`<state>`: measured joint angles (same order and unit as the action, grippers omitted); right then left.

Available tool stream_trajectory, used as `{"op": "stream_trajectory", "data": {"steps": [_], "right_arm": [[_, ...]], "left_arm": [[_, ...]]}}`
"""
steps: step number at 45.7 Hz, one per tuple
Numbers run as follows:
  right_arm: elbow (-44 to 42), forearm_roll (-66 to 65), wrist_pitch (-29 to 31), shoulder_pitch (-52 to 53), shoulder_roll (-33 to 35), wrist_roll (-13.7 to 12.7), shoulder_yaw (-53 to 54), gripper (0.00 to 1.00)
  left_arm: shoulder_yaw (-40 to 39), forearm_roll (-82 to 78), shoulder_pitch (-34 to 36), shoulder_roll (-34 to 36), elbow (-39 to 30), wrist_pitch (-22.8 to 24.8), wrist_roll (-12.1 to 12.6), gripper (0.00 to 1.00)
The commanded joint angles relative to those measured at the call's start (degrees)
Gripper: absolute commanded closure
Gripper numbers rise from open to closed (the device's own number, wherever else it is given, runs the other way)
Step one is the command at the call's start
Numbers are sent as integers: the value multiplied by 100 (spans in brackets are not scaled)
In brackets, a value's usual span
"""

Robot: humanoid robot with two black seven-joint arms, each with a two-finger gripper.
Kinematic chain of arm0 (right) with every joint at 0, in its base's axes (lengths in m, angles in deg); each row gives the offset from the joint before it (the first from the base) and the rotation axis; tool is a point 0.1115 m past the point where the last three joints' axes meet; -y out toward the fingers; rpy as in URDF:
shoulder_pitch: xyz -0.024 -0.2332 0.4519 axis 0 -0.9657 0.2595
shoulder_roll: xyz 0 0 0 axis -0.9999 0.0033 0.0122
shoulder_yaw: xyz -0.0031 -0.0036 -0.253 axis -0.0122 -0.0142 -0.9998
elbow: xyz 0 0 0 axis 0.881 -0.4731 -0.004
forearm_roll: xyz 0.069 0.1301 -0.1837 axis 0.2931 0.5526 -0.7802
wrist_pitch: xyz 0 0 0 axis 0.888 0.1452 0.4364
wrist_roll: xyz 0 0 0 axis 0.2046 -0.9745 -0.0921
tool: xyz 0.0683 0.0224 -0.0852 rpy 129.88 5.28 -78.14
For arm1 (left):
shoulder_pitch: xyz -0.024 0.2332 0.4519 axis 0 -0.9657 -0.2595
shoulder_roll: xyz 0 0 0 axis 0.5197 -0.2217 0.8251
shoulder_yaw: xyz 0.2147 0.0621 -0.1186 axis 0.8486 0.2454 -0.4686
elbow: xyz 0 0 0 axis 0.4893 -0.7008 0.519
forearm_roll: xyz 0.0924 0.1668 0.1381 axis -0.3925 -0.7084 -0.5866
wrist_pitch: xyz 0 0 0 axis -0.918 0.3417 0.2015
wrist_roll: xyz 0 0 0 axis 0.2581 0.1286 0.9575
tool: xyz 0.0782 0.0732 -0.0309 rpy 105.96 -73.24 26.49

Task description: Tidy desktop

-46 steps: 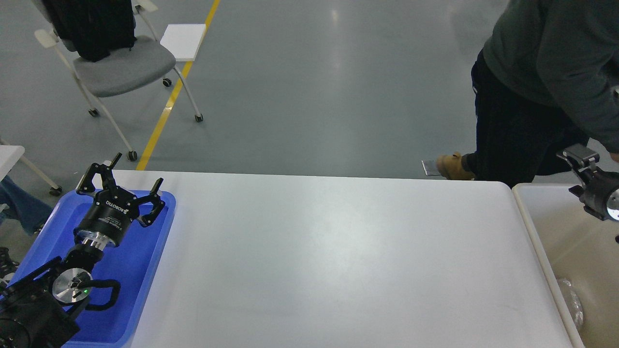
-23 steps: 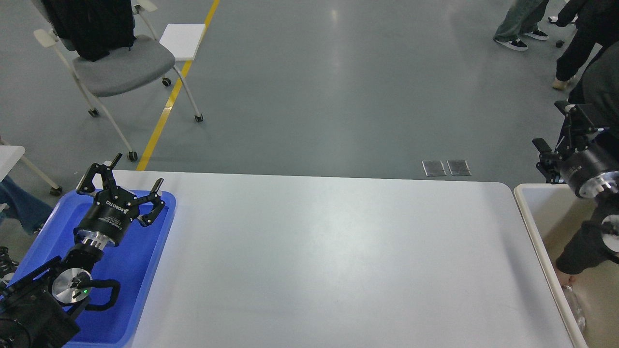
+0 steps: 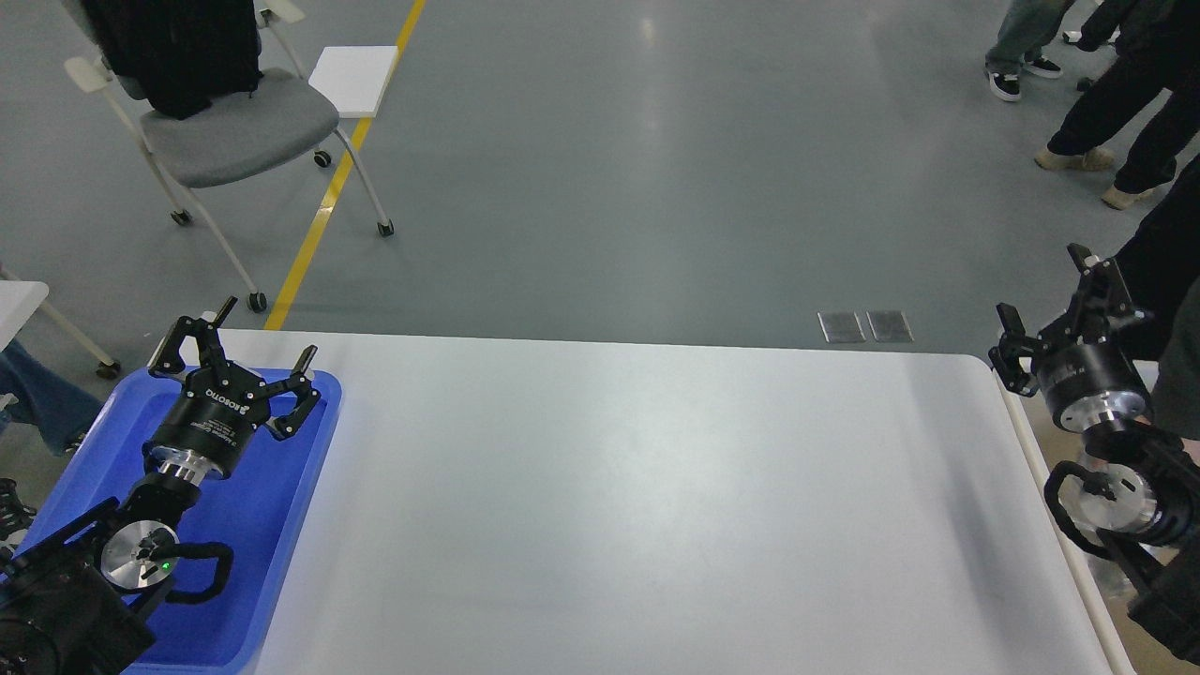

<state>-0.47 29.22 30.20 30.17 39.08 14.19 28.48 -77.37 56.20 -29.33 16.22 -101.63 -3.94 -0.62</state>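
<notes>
The desktop [image 3: 637, 497] is a large white tabletop with rounded corners, and its surface is bare. My left gripper [image 3: 239, 349] is open and empty, held above the far end of a blue tray [image 3: 272, 525] at the table's left edge. My right gripper [image 3: 1055, 300] is open and empty, raised over the table's far right corner beside a beige bin [image 3: 1050, 473].
A grey wheeled chair [image 3: 234, 127] with a black bag stands on the floor at the back left. People's legs [image 3: 1097, 103] stand at the far right. A yellow floor line [image 3: 337, 178] runs behind the table. The bin's inside is mostly hidden by my right arm.
My right arm has swung left and forward, from over the bin to the table's right corner. The person beside the bin is still there. My left arm has not moved.
</notes>
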Motion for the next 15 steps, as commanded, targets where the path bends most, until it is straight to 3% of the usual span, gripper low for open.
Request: {"op": "stream_trajectory", "data": {"steps": [1,15], "right_arm": [[17,1,38,-361,-270,14,640,0],[17,-8,56,-396,-227,23,578,0]], "left_arm": [[0,0,0,0,0,0,-1,1],[0,0,0,0,0,0,-1,1]]}}
